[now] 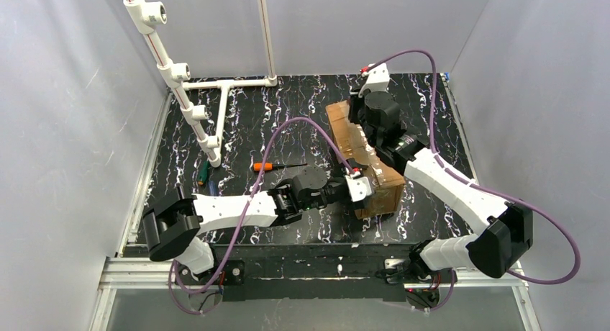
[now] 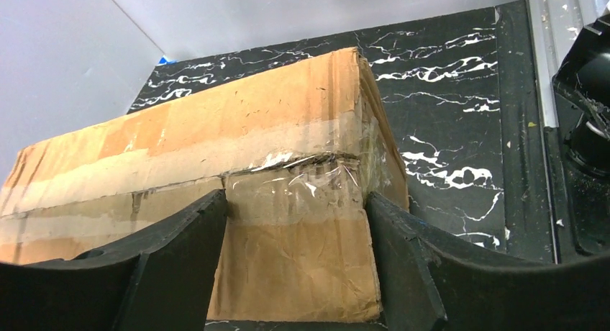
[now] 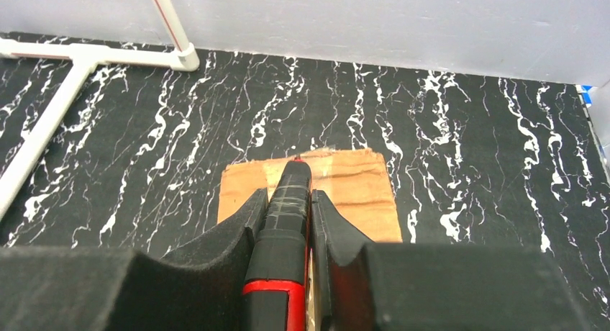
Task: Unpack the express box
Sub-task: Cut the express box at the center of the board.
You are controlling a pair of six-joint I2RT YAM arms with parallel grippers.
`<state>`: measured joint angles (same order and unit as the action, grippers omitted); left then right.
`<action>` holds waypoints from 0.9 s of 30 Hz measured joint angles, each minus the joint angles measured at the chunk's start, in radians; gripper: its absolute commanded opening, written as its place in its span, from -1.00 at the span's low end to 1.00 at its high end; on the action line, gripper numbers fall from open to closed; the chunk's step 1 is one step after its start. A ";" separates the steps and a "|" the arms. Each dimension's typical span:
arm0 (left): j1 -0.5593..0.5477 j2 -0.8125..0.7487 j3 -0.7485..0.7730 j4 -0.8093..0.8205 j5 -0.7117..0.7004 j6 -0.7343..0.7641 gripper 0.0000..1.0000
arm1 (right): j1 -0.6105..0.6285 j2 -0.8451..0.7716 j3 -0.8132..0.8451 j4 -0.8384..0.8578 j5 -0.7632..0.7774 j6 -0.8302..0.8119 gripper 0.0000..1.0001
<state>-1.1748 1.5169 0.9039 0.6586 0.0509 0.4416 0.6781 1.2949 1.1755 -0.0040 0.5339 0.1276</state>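
Status, both arms:

- the express box (image 1: 345, 133) lies flat on the tabletop (image 1: 288, 122), right of centre. Its long axis runs from far-left to near-right. Brown corrugated card, with glossy tape along the seam, wrinkled and torn near the corner.
- My left pincer (image 2: 296, 196) is released, jaws spread wide. It comes in low from the left and faces the box's long side, close to the near end. The card face fills the gap between my fingers and carries on past the left one. The right finger sits about level with the box's near corner edge. Can't tell whether either fingertip touches the card.
- My right pincer (image 3: 288, 196) is clenched on a slim tool (image 3: 284, 230) with a black barrel and a red collar. The tool sticks out forward between the pads. It's above the box's far end, tip towards the taped far edge of the top face. Can't tell whether the tip is in contact.
- My right arm reaches over the box from the near-right and hides the middle of it in the top view.
- Well left of the box: an orange-handled screwdriver (image 1: 263, 166) on the tabletop, and further left a small green-handled item (image 1: 204, 174), too small to identify.
- A white pipe frame (image 1: 219, 104) stands at the far-left corner, well clear of both arms.
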 measured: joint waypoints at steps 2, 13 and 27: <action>0.003 0.012 0.000 0.016 0.003 -0.028 0.25 | 0.019 -0.003 -0.005 -0.007 0.016 0.000 -0.97; 0.085 -0.013 -0.019 0.034 0.020 -0.111 0.21 | 0.038 -0.028 -0.089 -0.090 0.047 -0.039 -0.97; 0.132 -0.019 -0.024 -0.001 0.057 -0.144 0.26 | 0.027 0.058 0.089 -0.375 0.018 -0.019 -0.97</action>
<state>-1.0428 1.4979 0.8799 0.6575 0.1081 0.2974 0.7052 1.3525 1.2648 -0.3794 0.5518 0.1089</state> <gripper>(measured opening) 0.624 0.319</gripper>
